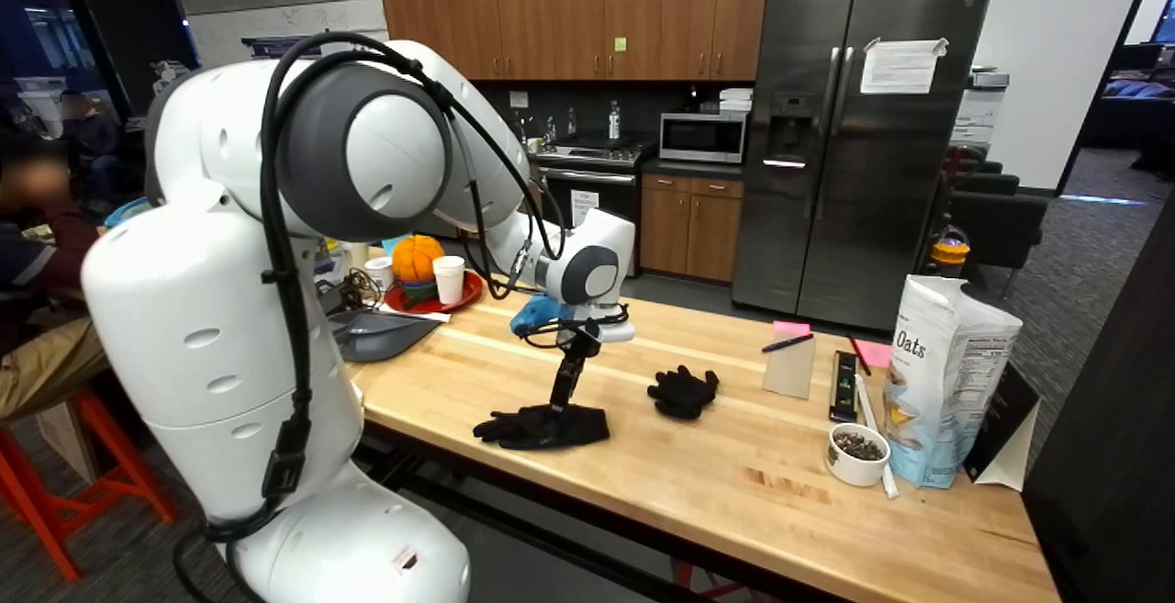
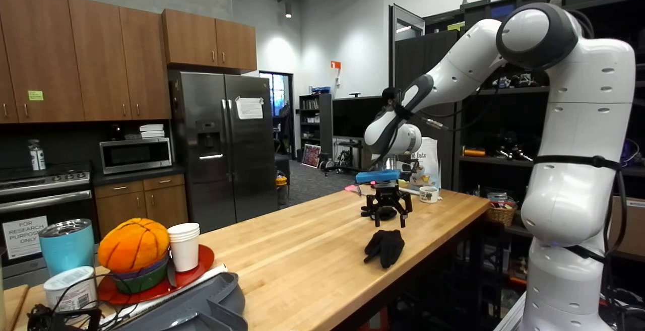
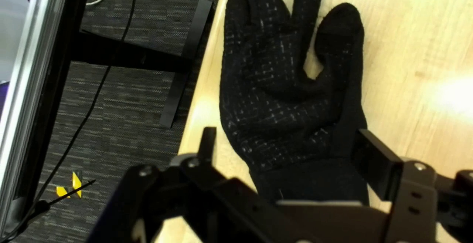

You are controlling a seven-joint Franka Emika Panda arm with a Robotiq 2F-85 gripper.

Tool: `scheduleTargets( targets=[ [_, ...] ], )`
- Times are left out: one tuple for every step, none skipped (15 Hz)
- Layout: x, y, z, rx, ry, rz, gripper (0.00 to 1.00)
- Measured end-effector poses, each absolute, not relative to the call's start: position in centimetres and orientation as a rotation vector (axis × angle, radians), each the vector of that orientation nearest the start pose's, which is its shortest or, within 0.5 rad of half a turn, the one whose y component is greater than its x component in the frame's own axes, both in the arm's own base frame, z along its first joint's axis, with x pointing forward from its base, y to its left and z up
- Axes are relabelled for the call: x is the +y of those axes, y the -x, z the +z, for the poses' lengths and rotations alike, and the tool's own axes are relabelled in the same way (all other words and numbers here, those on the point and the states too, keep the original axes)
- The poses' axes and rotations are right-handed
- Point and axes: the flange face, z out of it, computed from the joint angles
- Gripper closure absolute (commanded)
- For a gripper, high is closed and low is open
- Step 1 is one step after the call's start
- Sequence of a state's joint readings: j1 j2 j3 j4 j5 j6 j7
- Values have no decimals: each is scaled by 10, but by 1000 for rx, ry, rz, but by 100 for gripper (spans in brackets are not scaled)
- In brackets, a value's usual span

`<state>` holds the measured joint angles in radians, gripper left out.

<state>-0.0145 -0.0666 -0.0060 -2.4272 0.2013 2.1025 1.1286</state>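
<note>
Gripper [image 3: 288,139] low at the cuff of 1 black glove [image 3: 281,87], with jaws standing wide and the cuff in the gap between its 2 fingers [image 3: 375,165]. In the wrist view, 1 finger over the bare wooden table [image 3: 410,32], just beside the cuff, and the other in front of the glove's opposite border; contact there impossible to judge. Glove flat on this table, close to its long edge, with the pattern of light dots upward and its finger parts directed away from the gripper, toward the end with a grey dustpan [image 1: 381,339].

Near the gripper, in both exterior views, a 2nd black glove [image 1: 684,392], crumpled and apart from the 1st.

Farther on the table, at the end away from the dustpan: a beige sheet [image 1: 788,375] with a dark pen [image 1: 788,343] across its upper part, pink sticky notes [image 1: 872,353], a black tool [image 1: 844,387] like a level, and a white cup [image 1: 854,470] with small dark pieces [image 1: 858,444] inside, just beside an upright bag of oats [image 1: 950,392]. Near the dustpan, a red plate [image 2: 205,259], bearing stacked white cups [image 2: 184,250] and an orange pumpkin-like object [image 2: 133,245] set in bowls [image 2: 143,278].

Farthest, behind the table: a microwave [image 1: 703,138], wooden wall cabinets [image 1: 569,11], and a steel fridge [image 1: 858,199] with 1 white paper [image 1: 900,67] on the door.
</note>
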Motion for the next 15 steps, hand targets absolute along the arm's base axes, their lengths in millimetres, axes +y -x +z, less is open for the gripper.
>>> scheduleTargets(
  targets=[
    [1, -446, 313, 1844, 2502, 476, 0],
    [2, -442, 314, 1842, 2506, 476, 0],
    [2, -438, 315, 1841, 2506, 474, 0],
    [2, -435, 317, 1841, 2505, 469, 0],
    [2, -431, 320, 1840, 2503, 463, 0],
    [1, -427, 322, 1839, 2501, 456, 0],
    [1, -424, 325, 1840, 2498, 449, 0],
    [0, -420, 327, 1839, 2496, 445, 25],
    [0, -416, 329, 1838, 2496, 443, 26],
    [1, -412, 330, 1835, 2498, 448, 31],
    [1, -409, 331, 1831, 2503, 461, 39],
    [1, -406, 331, 1822, 2512, 482, 47],
    [0, -403, 330, 1814, 2518, 506, 56],
    [-2, -402, 329, 1812, 2520, 529, 63],
    [-5, -400, 327, 1813, 2517, 547, 70]
  ],
)
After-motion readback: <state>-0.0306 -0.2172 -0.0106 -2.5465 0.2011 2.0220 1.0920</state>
